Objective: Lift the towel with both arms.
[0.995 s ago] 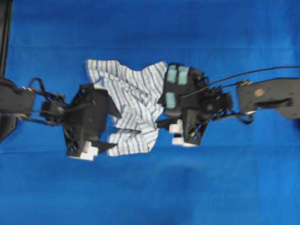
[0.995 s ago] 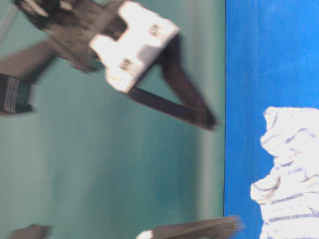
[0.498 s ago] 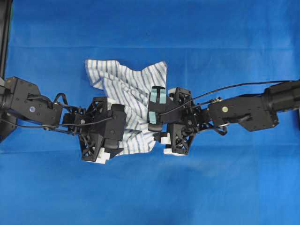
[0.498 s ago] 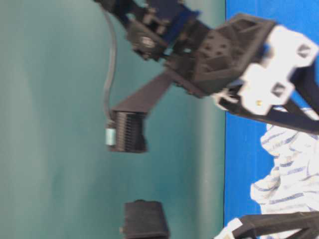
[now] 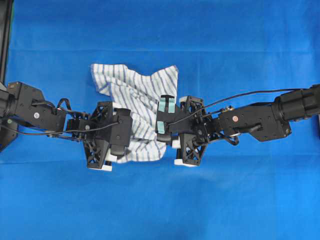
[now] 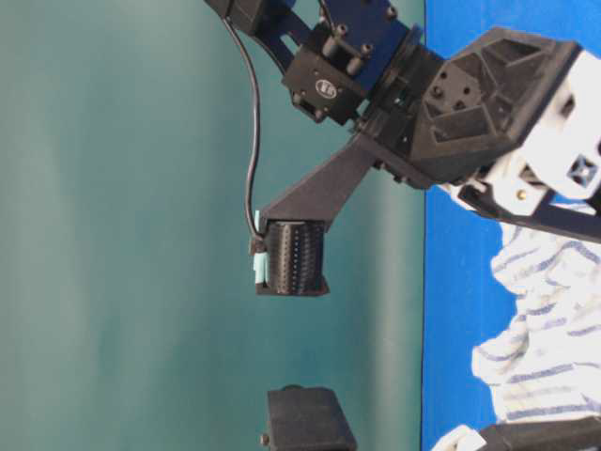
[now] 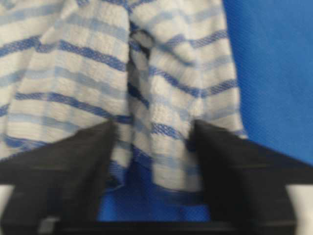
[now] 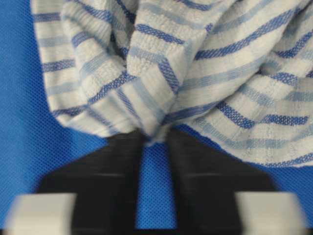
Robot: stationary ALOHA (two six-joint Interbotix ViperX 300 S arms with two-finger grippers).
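One towel (image 5: pixel 141 107), crumpled, mid-frame in overhead view on the blue counter (image 5: pixel 225 45); vs a sec ago both arms have dropped onto its lower edge. Wrist views add what overhead hides: left gripper (image 7: pixel 151 132) jaws half-spread astride a fold, right gripper (image 8: pixel 154 139) jaws nearly together, pinching a fold. Two arms, two grippers.

Hidden and cut off

We lose the towel (image 5: pixel 142 107)'s lower edges beneath both end effectors; its top is cropped at both wrists.
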